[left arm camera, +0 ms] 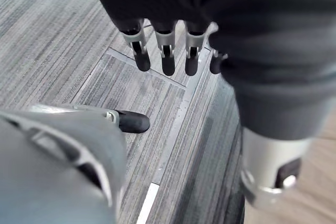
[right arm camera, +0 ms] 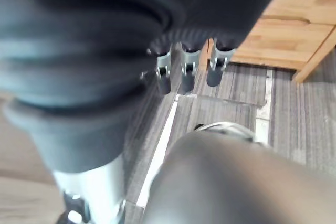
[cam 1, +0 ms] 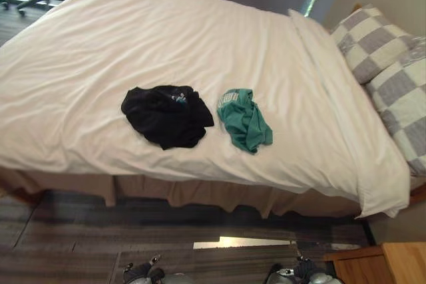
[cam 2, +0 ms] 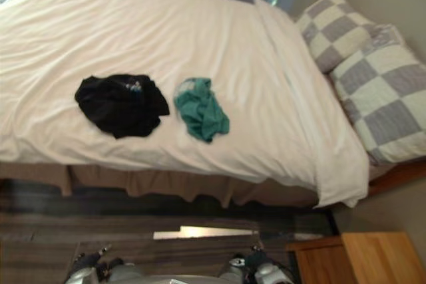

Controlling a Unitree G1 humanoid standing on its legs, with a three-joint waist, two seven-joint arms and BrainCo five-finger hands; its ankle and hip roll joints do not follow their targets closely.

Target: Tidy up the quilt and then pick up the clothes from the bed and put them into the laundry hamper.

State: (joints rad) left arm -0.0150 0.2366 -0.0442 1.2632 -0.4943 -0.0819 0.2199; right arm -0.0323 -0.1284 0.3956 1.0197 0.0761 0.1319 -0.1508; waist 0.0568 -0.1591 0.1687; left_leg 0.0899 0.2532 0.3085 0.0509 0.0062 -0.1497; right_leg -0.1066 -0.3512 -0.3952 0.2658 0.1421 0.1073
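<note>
Two garments are laid side by side on the quilt (cam 1: 200, 44) near the bed's front edge, the T-shirt (cam 1: 166, 116) right of the top (cam 1: 244, 119); pillows (cam 1: 393, 71) are stacked at the right.

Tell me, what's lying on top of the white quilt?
Two crumpled clothes lie on the quilt: a black one and a green one beside it. Whatever is under the quilt is covered.

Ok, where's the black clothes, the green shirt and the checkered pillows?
black clothes (cam 1: 166, 116), left eye view, middle of the crumpled pile.
green shirt (cam 1: 245, 120), left eye view, middle of the bunched cloth.
checkered pillows (cam 2: 385, 101), right eye view, face of the nearer pillow.
</note>
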